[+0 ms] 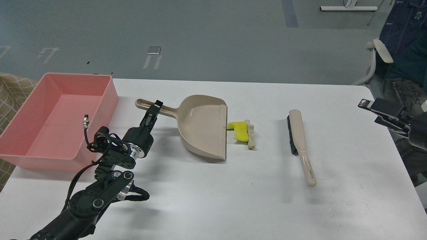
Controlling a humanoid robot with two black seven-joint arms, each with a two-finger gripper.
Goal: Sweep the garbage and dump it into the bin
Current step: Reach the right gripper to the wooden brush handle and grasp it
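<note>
Head camera (sole view), looking forward and down — white table near, floor beyond

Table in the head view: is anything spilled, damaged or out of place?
Only the garbage stands out: two scraps lying loose on the table at the dustpan lip. The bin and brush look intact, nothing tipped.

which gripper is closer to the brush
Right. The right gripper hovers off the brush's right, at the table edge; the left gripper is at the dustpan handle.
</note>
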